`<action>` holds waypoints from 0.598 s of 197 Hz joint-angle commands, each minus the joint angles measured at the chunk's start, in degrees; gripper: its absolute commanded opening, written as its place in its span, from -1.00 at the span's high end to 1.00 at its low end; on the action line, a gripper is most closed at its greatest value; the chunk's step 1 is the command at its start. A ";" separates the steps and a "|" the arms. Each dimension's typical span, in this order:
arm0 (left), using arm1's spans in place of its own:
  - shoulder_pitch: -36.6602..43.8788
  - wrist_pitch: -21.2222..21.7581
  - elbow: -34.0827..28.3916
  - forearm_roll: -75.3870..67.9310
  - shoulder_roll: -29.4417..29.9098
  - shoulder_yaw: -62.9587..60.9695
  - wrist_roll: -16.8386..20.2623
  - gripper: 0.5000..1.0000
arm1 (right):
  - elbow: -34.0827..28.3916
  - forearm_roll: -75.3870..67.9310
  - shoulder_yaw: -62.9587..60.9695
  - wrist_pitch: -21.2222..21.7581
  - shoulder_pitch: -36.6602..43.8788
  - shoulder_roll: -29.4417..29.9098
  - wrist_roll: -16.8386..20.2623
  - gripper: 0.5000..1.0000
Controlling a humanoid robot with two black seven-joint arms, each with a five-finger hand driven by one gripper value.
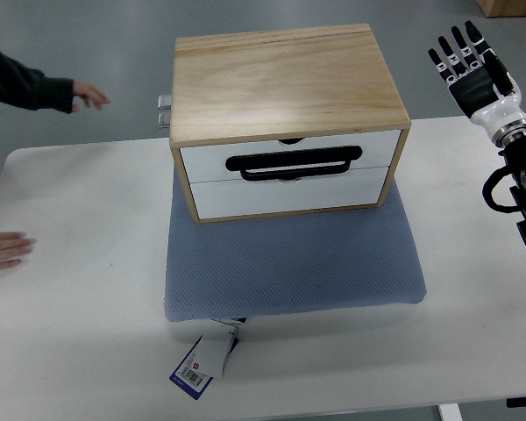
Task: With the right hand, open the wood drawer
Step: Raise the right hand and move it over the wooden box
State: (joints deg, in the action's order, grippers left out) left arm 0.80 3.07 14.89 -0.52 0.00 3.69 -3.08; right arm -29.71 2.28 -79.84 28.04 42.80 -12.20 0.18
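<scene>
The right hand point(471, 63) is raised beyond the tabletop's point(88, 263) far right corner, fingers spread, holding nothing. The wood drawer point(289, 162) is closed, its box on a blue cushion point(289, 263) at the tabletop's middle.

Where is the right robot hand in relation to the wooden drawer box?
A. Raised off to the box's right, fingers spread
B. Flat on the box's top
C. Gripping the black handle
A: the right robot hand hangs apart from the wooden drawer box, nowhere near the black handle.
</scene>
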 commanded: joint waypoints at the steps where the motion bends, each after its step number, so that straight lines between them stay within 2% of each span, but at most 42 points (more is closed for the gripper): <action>1: -0.01 0.00 -0.03 -0.01 0.00 0.01 0.00 -1.00 | 0.01 0.00 -0.05 0.00 0.00 -0.02 0.00 -0.78; 64: -0.62 0.00 -0.12 0.17 0.00 0.09 -0.09 -1.00 | -0.43 2.11 2.33 -0.53 0.70 -1.34 0.62 -0.78; 83: -0.80 0.00 -0.12 0.17 0.00 0.09 -0.26 -1.00 | -0.61 5.54 6.63 -0.79 2.20 -5.64 0.70 -0.78; 103: -0.89 0.09 -0.03 -0.01 0.00 0.09 -0.62 -1.00 | -2.28 8.79 11.90 -0.88 7.73 -10.39 2.02 -0.78; 113: -0.89 0.09 -0.03 -0.01 0.00 0.09 -0.62 -1.00 | -2.28 8.79 11.91 -0.88 7.74 -10.39 2.02 -0.78; 114: -0.89 0.09 -0.03 -0.01 0.00 0.01 -0.70 -1.00 | -4.02 10.18 15.04 -0.88 10.26 -13.52 3.76 -0.78; 118: -0.89 0.09 -0.03 -0.09 0.00 0.09 -0.70 -1.00 | -5.17 11.16 16.56 -0.88 11.51 -15.04 4.65 -0.78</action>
State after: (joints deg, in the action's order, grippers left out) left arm -0.07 3.13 14.76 -0.39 0.00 3.78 -3.61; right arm -31.47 9.96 -69.77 27.20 48.82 -21.03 1.63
